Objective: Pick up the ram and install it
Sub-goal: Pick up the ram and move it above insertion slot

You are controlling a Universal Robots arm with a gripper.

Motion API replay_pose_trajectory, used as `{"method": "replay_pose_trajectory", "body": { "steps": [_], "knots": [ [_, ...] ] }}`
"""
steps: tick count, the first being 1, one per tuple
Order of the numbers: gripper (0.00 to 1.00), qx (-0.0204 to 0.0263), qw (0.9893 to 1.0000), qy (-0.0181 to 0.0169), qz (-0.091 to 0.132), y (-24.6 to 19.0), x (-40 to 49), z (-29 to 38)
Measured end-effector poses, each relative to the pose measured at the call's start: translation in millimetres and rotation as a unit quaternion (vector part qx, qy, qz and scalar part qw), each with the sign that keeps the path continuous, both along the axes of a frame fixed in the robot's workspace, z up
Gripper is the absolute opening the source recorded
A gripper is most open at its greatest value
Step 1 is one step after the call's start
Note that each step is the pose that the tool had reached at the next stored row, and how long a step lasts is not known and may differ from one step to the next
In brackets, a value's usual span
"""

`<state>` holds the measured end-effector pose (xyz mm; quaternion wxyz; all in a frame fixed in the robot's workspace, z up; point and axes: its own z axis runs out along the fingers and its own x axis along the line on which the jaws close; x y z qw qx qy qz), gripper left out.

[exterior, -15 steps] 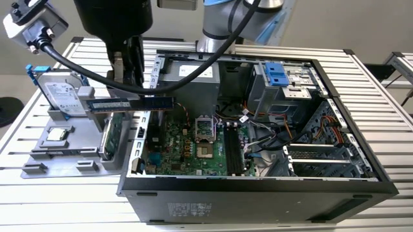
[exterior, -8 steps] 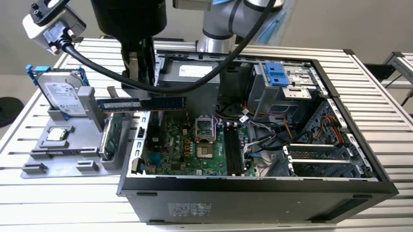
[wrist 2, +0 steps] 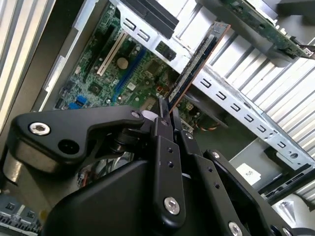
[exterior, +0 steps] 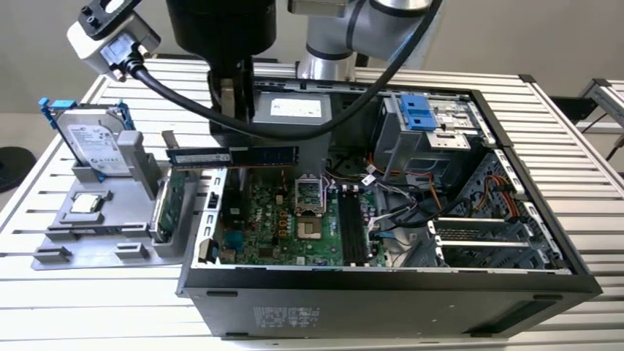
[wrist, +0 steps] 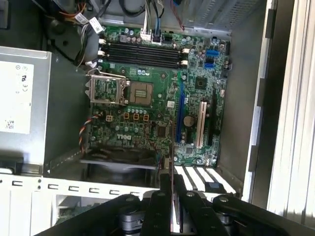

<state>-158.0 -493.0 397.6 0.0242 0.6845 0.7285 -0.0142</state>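
An open computer case point(exterior: 390, 292) lies on its side on a slatted metal table point(exterior: 98, 314), with the green motherboard point(exterior: 283, 219) facing up. The black gripper point(exterior: 231, 139) has its jaws closed narrowly on the ram point(exterior: 273, 155), pinching it near the middle. In the exterior view the ram hangs level in the air above the case wall on that view's left. It stands on its long edge, and its long axis runs from that view's left to its right. A pale label strip with dark print faces the camera. Both wrist views show the ram edge-on, a thin dark stick point(wrist 2: 197, 61) reaching out from between the fingers point(wrist 2: 162, 137). The four dark memory slots point(exterior: 351, 227) lie well apart from it and run crosswise to it. The power supply point(exterior: 292, 108) carries a white printed label. So does the hard drive point(exterior: 93, 142), which stands upright in a grey holder point(exterior: 88, 234) beside the case. White lettering marks the board near the processor socket point(wrist: 138, 93).
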Motion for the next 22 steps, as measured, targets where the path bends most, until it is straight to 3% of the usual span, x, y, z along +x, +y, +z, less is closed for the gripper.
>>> {"method": "replay_pose_trajectory", "body": {
  "steps": [13, 22],
  "knots": [
    [0.00, 0.0000, 1.0000, 0.0000, 0.000, 0.3, 20.9, 0.0],
    [0.00, 0.0000, 1.0000, 0.0000, 0.000, 0.4, 25.7, -0.1]
  ]
}}
